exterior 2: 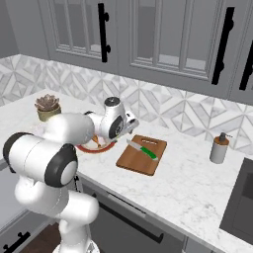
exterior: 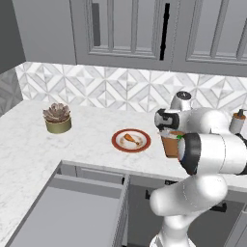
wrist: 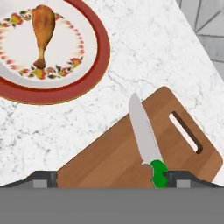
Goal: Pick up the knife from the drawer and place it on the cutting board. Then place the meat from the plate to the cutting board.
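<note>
Green-handled and slim, the knife (wrist: 147,142) lies flat on the brown wooden cutting board (wrist: 109,157), blade pointing toward the upper left of the hand view, handle at the lower centre just between the two dark tips of the end effector (wrist: 112,178). Those tips stand spread to either side of the handle with nothing held, which suggests the knife has been set down and released, so the first half of the task looks done. In the right base view the knife (exterior 2: 142,148) rests near the middle of the board (exterior 2: 142,154), with the blade's tip sticking out past the edge, though unlikely to slide off. At the upper left of the hand view sits the plate (wrist: 52,83), red-brown rim and cream centre, just beside the board on the white marble worktop (wrist: 148,52). The meat (wrist: 42,31), an orange-brown drumstick shape, lies on the plate, not yet moved. In the lower left of the left base view the grey drawer (exterior: 67,212) stands pulled open. A small potted succulent (exterior: 58,117) sits apart at the left.
</note>
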